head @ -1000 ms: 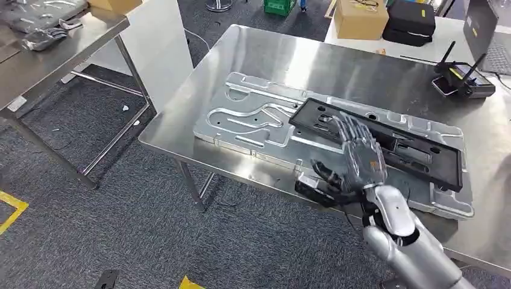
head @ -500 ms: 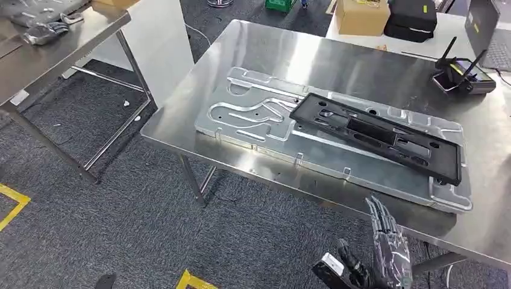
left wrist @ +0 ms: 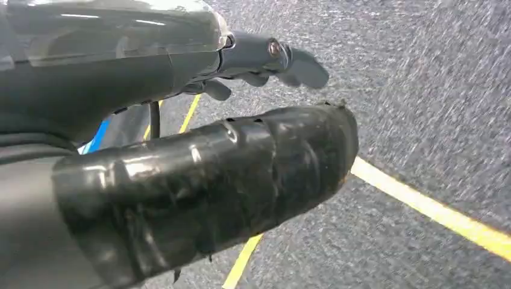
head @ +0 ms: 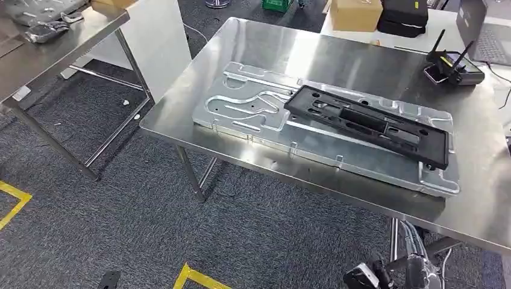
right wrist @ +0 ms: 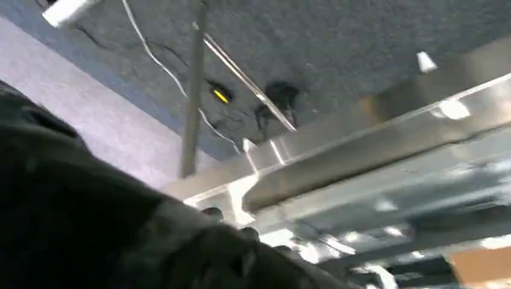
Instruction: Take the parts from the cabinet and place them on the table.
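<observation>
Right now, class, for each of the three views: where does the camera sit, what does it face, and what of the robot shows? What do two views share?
Head view: high on the body, looking down at the table with the silver plate and black frame; right hand low.
Left wrist view: behind the left hand, facing carpet and yellow tape.
Right wrist view: above the table edge, facing the tabletop and carpet; dark hand.
Shared: head and right wrist show the table.

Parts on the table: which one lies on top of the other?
The black frame lies on top, slanted across the silver plate, which rests flat on the table.
</observation>
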